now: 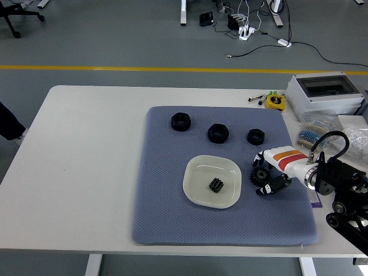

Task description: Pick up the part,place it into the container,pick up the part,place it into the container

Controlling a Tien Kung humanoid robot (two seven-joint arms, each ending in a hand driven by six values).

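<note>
A white square plate (198,172) lies in the middle of the blue-grey mat (167,195) with a small black gear (215,184) in it. A second black gear (258,174) lies on the mat just right of the plate. My right hand (265,175), white with an orange and red stripe, reaches in from the right and its fingers curl around this gear at mat level. Three black nuts sit further back on the mat: one to the left (180,121), one in the middle (218,133), one to the right (256,136). The left arm is out of view.
A grey electrical box (325,95) stands at the table's back right, with a yellow tape measure (275,101) beside it. Clear bags of small parts (313,137) lie at the right edge, behind my right arm.
</note>
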